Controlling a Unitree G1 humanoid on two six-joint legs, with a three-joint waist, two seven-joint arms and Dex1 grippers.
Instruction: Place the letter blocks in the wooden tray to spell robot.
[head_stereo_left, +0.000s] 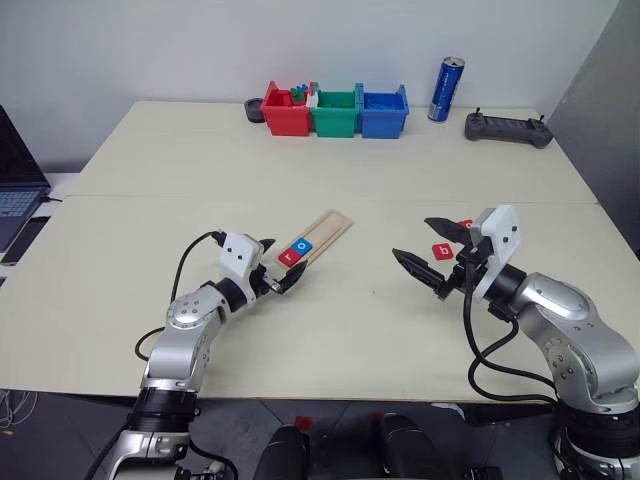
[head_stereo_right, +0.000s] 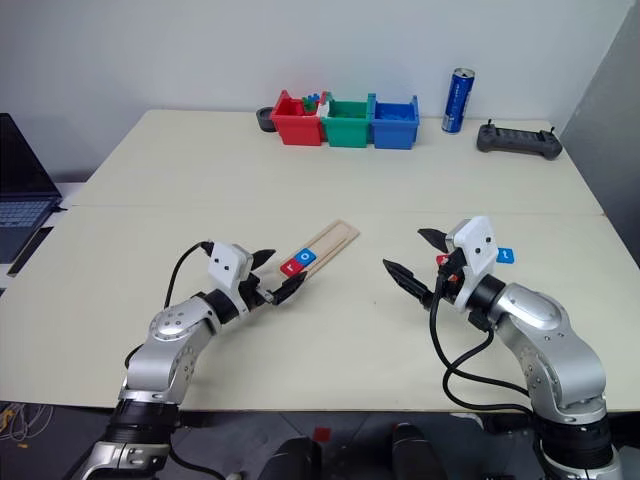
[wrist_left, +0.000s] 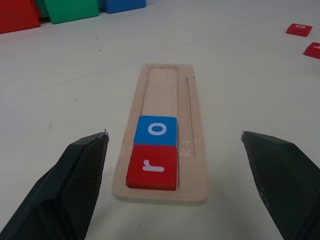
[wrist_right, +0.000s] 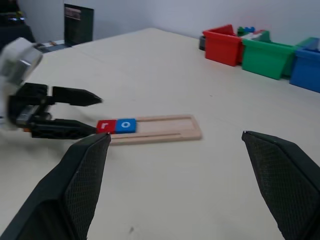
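A: On the beige table (head_stereo_left: 200, 180), what's readable?

B: Wooden tray (wrist_left: 165, 150) lies slanted near the middle. Red block "r" (wrist_left: 152, 167) sits at its near end, blue block "o" (wrist_left: 156, 131) touching it, both in the groove; rest of the groove is bare wood.

A: Other blocks?

B: Red block "b" (head_stereo_left: 443, 251) lies flat by the right gripper (head_stereo_left: 428, 247). Blue one (head_stereo_right: 507, 256) just past that wrist, letter too small to read. Another red one (wrist_left: 299, 29) further off, reads like "o".

A: Grippers?

B: Left gripper (head_stereo_left: 277, 262) spread wide, nothing in it, tips at the tray's "r" end. Right also wide, empty, above the table.

A: Back edge?

B: Red, green, blue bins (head_stereo_left: 336, 110), blue can (head_stereo_left: 446, 89), print unreadable, black controller (head_stereo_left: 507, 127).
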